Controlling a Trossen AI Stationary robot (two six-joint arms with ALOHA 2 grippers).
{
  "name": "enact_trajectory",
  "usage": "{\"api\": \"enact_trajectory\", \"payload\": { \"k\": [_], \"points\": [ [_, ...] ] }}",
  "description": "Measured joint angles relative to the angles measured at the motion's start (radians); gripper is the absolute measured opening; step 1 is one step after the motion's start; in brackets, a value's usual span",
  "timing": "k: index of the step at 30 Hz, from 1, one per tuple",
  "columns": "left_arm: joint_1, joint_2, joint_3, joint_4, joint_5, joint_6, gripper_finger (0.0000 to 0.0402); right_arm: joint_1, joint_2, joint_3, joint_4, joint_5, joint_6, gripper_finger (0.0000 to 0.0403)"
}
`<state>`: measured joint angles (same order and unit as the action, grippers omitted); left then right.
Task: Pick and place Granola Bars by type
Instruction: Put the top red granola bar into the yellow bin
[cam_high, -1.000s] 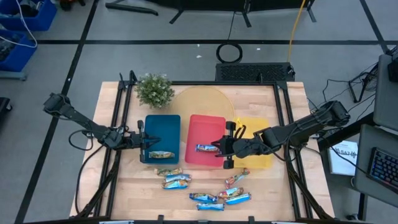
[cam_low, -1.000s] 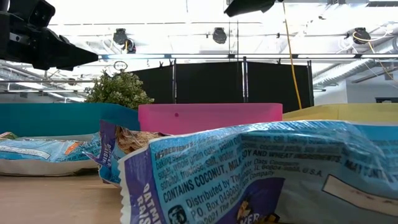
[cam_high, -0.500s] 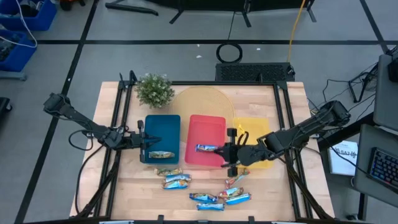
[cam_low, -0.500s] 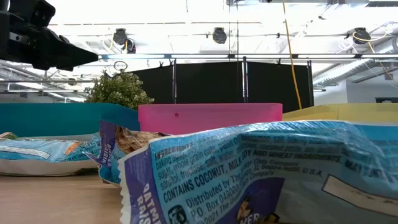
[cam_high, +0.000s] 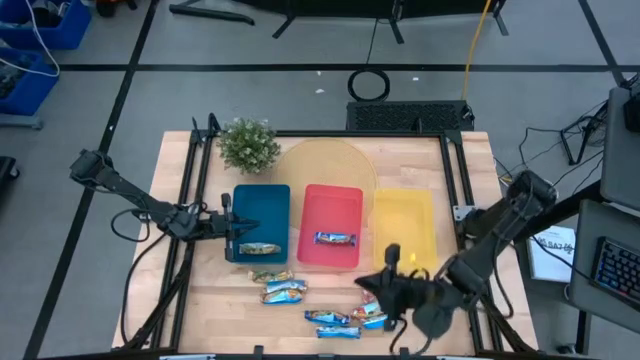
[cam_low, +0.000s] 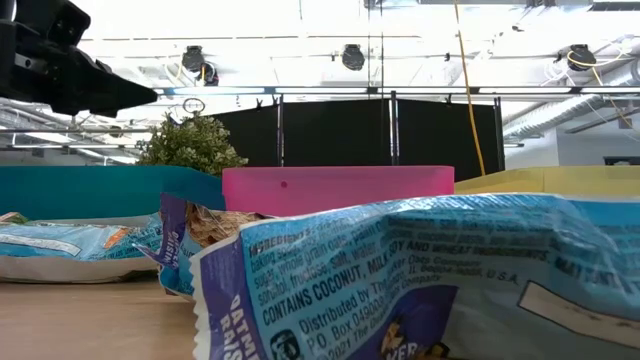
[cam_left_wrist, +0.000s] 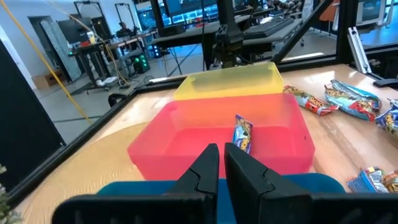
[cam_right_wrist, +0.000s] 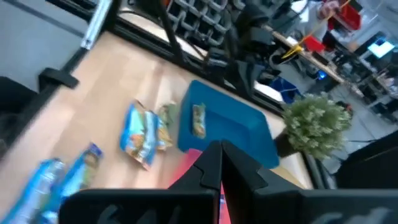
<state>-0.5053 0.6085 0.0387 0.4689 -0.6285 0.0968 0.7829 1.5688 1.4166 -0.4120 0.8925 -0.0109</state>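
granola bars (cam_high: 345, 318) strewn just beside right claw (cam_high: 372, 290) (pressed together), left claw (cam_left_wrist: 221, 163) closed

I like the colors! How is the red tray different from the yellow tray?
The red tray holds one granola bar; the yellow tray holds none. The red tray sits in the middle of the row, the yellow tray at the right end. Both are rectangular, about the same size, side by side.
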Motion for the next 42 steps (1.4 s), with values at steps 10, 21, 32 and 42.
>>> {"api": "enact_trajectory", "payload": {
  "k": [10,21,32,42],
  "points": [
    [0.0,0.0,0.0,-0.018,0.0,-0.029,0.0035,0.008,0.267,0.177,-0.461,-0.291,0.458,0.0],
    [0.0,0.0,0.0,-0.023,0.0,0.033,0.0035,-0.009,0.378,0.176,-0.6,-0.479,0.726,0.0017],
    [0.0,0.0,0.0,-0.011,-0.001,0.107,0.0035,-0.084,0.378,0.143,-0.611,-0.539,0.606,0.0189],
    [0.0,0.0,0.0,-0.01,0.0,0.072,0.0035,-0.174,0.378,-0.034,-0.533,-0.691,0.393,0.0223]
  ]
}}
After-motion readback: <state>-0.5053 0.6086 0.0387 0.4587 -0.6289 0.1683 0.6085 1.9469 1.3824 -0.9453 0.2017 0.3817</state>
